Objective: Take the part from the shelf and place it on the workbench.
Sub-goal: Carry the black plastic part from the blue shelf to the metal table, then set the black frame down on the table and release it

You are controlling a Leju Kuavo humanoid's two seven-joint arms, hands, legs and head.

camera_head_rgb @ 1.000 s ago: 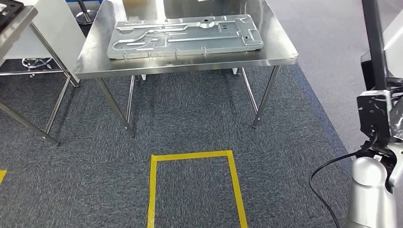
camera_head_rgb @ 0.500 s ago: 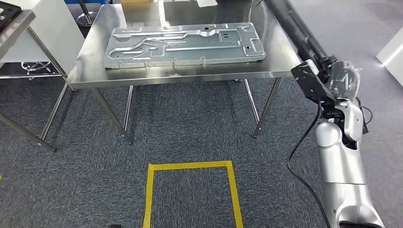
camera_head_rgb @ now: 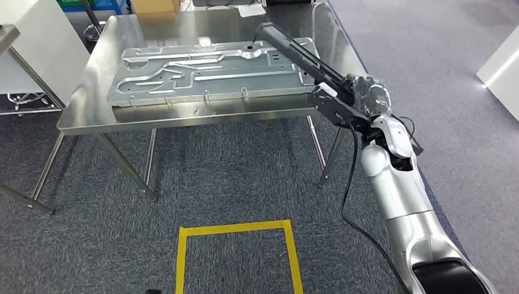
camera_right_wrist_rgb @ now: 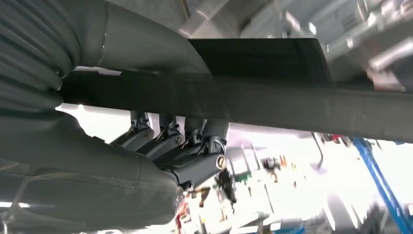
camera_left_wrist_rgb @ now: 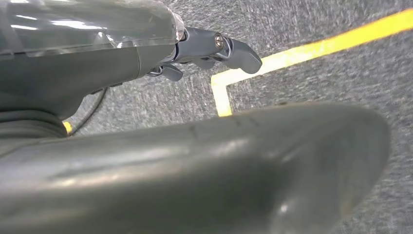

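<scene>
My right hand [camera_head_rgb: 357, 98] grips a long dark flat part [camera_head_rgb: 294, 52] by its near end. The part slants up and away over the right end of the steel workbench [camera_head_rgb: 183, 119], above the corner of a large stamped metal plate [camera_head_rgb: 202, 70] lying on the bench. Up close in the right wrist view, the dark part [camera_right_wrist_rgb: 292, 97] runs between the thumb and the dark fingers [camera_right_wrist_rgb: 195, 146]. My left hand [camera_left_wrist_rgb: 214, 48] hangs above the carpet with nothing in it, its fingers apart.
A yellow tape rectangle [camera_head_rgb: 232, 229] marks the grey carpet in front of the bench. A white cabinet [camera_head_rgb: 30, 43] and another table's leg [camera_head_rgb: 24, 202] stand at the left. A white object [camera_head_rgb: 499, 61] sits at the far right.
The camera has shifted, moving the bench leftward in the picture. My right arm has swung the dark part from upright at the right down and leftward, over the bench's right end.
</scene>
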